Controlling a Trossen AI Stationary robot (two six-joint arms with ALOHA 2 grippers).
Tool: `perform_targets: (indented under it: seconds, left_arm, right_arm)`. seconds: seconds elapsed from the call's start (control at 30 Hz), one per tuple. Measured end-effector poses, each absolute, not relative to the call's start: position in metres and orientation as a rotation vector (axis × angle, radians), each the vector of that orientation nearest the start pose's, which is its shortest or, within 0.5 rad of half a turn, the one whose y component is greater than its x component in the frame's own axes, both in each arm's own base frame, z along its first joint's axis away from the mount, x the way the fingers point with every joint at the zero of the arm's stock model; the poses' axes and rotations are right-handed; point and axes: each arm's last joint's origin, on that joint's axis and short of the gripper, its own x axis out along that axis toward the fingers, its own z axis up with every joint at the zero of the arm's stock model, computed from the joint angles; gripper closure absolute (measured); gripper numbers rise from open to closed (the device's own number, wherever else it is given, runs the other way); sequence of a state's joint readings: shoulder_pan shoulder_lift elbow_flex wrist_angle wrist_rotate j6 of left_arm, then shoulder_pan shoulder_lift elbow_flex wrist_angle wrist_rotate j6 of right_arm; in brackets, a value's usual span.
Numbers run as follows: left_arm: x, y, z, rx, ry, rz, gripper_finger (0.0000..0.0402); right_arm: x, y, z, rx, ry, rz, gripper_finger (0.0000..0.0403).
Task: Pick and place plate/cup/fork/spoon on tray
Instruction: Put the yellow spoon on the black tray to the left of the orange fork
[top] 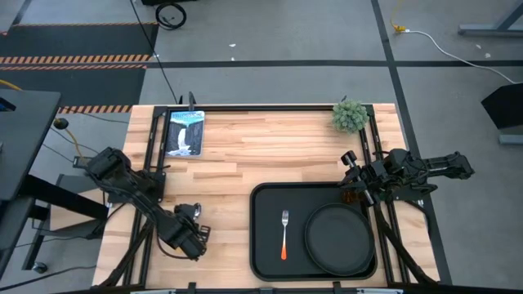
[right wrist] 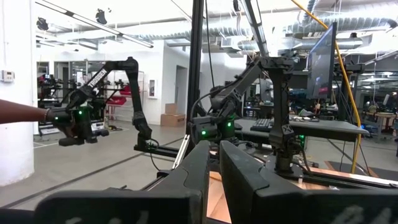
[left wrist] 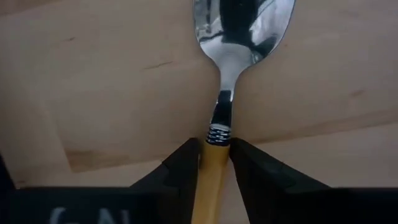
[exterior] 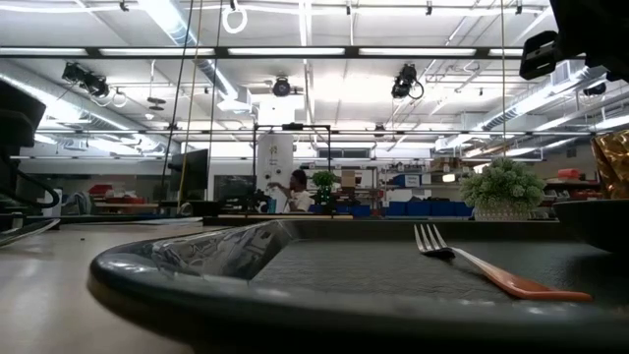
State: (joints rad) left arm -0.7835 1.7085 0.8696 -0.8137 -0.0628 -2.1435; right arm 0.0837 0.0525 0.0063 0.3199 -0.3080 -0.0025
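My left gripper [top: 189, 224] is over the table's near left part, shut on the spoon [left wrist: 241, 28], which has a silver bowl and a yellow-orange handle. The bowl points toward the far edge [top: 189, 211]. The fork [top: 284, 233] and the round black plate [top: 337, 238] lie on the black tray [top: 263, 253]. The fork also shows in the low view [exterior: 491, 273]. The amber cup [top: 351, 196] stands at the tray's far right corner, at the low view's right edge [exterior: 615, 162]. My right gripper [right wrist: 214, 167] is shut and empty just above that corner, pointing level toward the table's left. My left gripper pinches the spoon's yellow-orange handle [left wrist: 214, 163] between its two fingers, at the end next to the silver neck. The handle runs back between the fingers and the bowl sticks out ahead of them. Whether the spoon rests on the table or hangs clear, I cannot tell.
A small green plant [top: 350, 116] stands at the far right of the table and a framed picture [top: 185, 132] lies at the far left. Bare wood lies between them and the tray. A person stands far off in the room [exterior: 295, 197], and an arm shows in the right wrist view [right wrist: 18, 112].
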Motion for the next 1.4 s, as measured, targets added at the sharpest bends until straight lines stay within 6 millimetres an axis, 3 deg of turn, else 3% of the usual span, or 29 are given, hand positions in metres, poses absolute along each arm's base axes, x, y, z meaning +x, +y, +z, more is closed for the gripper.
perform_targets:
  seconds: [0.2,0.5,0.7,1.03,1.13,1.4]
  left_arm:
    - [0.191,-0.184,0.136,-0.940,1.256,1.111,0.0352]
    - [0.209,-0.186,0.153,-1.030,1.181,1.129,0.0354]
    - [0.237,-0.176,0.170,-1.089,1.086,1.100,0.0351]
    - [0.282,-0.158,0.203,-1.158,0.747,0.995,0.0350]
    - [0.297,-0.161,0.202,-1.218,0.642,0.919,0.0349]
    - [0.339,-0.186,0.177,-1.392,0.512,0.662,0.0348]
  right_arm:
    - [0.095,0.017,0.192,-0.034,-0.275,0.389,0.0357]
    - [0.095,0.017,0.192,-0.033,-0.275,0.389,0.0357]
    - [0.095,0.017,0.192,-0.034,-0.275,0.389,0.0357]
    - [0.095,0.017,0.192,-0.033,-0.275,0.389,0.0357]
    - [0.095,0.017,0.192,-0.033,-0.275,0.389,0.0357]
    - [0.095,0.017,0.192,-0.033,-0.275,0.389,0.0357]
